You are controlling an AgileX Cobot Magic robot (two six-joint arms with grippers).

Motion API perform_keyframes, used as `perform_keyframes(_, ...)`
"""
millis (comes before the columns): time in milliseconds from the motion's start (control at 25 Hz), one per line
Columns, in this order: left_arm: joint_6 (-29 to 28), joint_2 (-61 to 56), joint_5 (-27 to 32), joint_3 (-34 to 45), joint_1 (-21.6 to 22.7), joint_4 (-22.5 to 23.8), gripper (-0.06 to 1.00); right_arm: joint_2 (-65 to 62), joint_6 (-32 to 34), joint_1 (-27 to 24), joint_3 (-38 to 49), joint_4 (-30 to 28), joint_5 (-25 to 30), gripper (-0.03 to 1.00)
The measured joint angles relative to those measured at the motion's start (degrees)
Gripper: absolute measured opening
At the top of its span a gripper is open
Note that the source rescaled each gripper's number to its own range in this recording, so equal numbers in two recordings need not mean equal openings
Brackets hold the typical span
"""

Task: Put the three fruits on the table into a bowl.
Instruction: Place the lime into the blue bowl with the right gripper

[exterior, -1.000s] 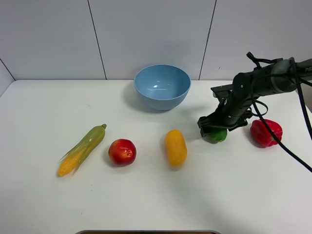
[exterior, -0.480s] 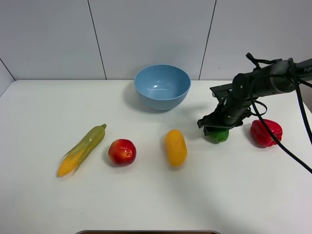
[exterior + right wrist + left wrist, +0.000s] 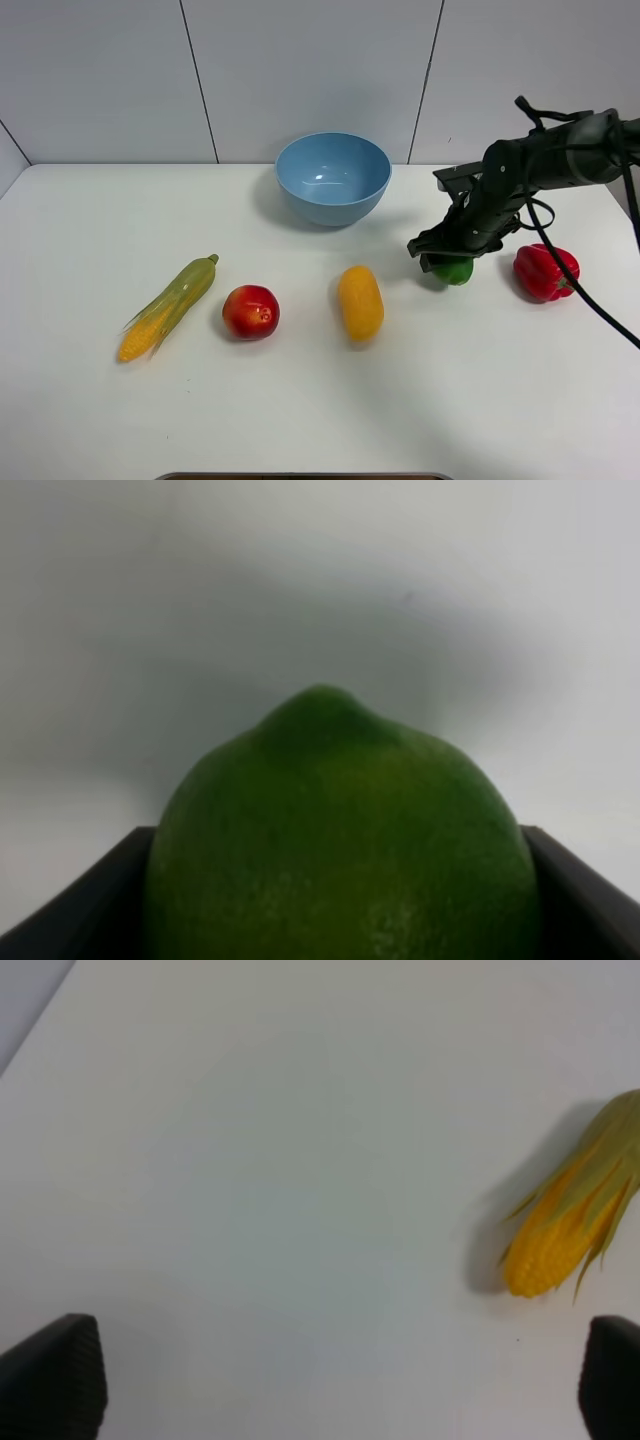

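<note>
The lime (image 3: 455,271) is round, green and shiny, with tiny bumps on its skin and a little point at one end. It sits between the two dark flat fingers of the right gripper (image 3: 447,256), which is squeezed in against its sides and holds it. The lime is low over the white table (image 3: 300,400), on the right side, and it is hard to tell if it touches the top. Just beside it lies a lumpy, shiny red pepper (image 3: 545,271). To the other side lies the long, smooth yellow-orange mango (image 3: 360,302), and past that the round red fruit (image 3: 250,312) with a yellow patch. The deep, shiny light-blue bowl (image 3: 335,205) stands farther back, with nothing in it. A corn cob (image 3: 168,307) with green leaves and bumpy yellow kernels lies far to the left. The left gripper (image 3: 340,1390) hangs over the table near the cob, its fingers (image 3: 50,1375) spread wide with nothing between them.
</note>
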Motion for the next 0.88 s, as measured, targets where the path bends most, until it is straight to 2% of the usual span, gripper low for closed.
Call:
perform_keyframes(200, 0.00, 0.00, 0.00, 0.00, 0.00, 0.00, 0.87, -9.55, 0.05, 0.00, 0.00, 0.00, 2.34, 0.20)
perform_keyframes(400, 0.00, 0.00, 0.00, 0.00, 0.00, 0.00, 0.87, -17.96, 0.93, 0.89, 0.00, 0.00, 2.08, 0.20)
perform_keyframes(520, 0.00, 0.00, 0.00, 0.00, 0.00, 0.00, 0.87, -20.69, 0.93, 2.39, 0.00, 0.26, -1.07, 0.20)
perform_keyframes(720, 0.00, 0.00, 0.00, 0.00, 0.00, 0.00, 0.87, -20.85, 0.93, 4.91, -0.48, 2.60, -10.47, 0.20)
perform_keyframes(880, 0.00, 0.00, 0.00, 0.00, 0.00, 0.00, 0.87, -18.84, 0.93, 6.53, -4.34, 2.73, -12.28, 0.20)
